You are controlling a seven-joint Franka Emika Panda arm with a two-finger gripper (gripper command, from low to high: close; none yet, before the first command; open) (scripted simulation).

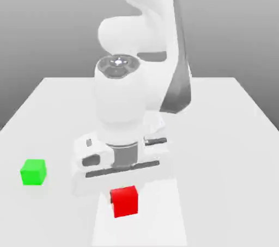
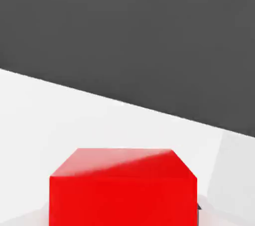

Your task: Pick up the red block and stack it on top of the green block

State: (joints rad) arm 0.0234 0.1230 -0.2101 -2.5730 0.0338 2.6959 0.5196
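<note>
In the exterior view the red block sits directly under my gripper, near the table's front edge. The white hand covers the block's top edge. The hand view has the red block very close, with its top face and one side showing. The green block rests on the table towards the exterior view's left, well apart from the red block and the gripper, at about the same depth.
The white table stretches behind and to both sides. My arm's large white links rise over the table's middle. Beyond the table's far edge the hand view has a dark backdrop.
</note>
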